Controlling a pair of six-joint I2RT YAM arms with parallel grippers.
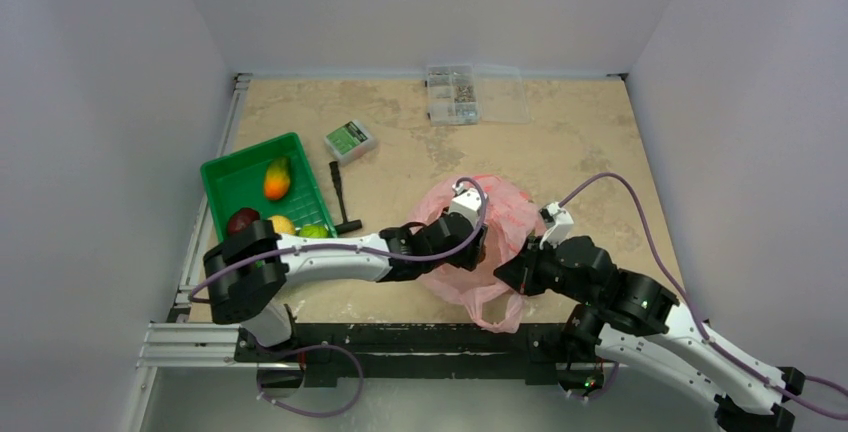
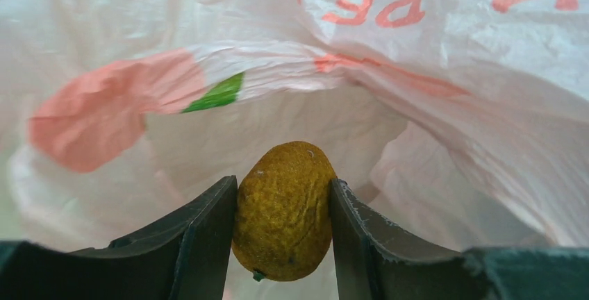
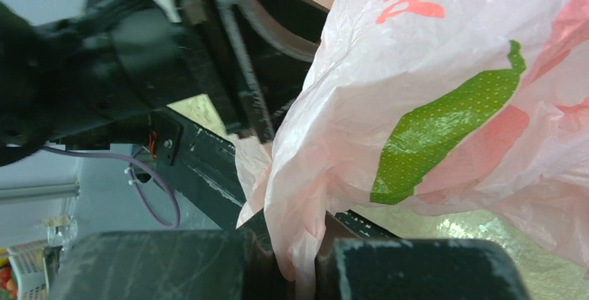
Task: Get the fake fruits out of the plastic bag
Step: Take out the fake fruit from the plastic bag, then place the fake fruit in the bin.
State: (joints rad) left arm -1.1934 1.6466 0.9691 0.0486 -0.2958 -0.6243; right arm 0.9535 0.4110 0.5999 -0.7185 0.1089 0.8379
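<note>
one view, the left wrist's, looks inside the translucent pink-printed plastic bag (image 2: pixel 486 105): at lower centre the left end effector (image 2: pixel 283 183) is clamped on a yellow-brown oval fake fruit (image 2: pixel 281 223). from above that end effector shows over the bag, the fruit only barely. the right end effector (image 3: pixel 300 255) pinches a bag fold, bottom centre. four more fruits (image 1: pixel 277 180) lie in the green ribbed tray (image 1: pixel 225 174), left.

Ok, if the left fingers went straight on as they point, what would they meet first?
Shut on a yellow-brown fruit, the left fingers point deeper into the plastic bag. Past the fruit, the bag's crumpled inner wall looks first in line; its depth is unclear.
</note>
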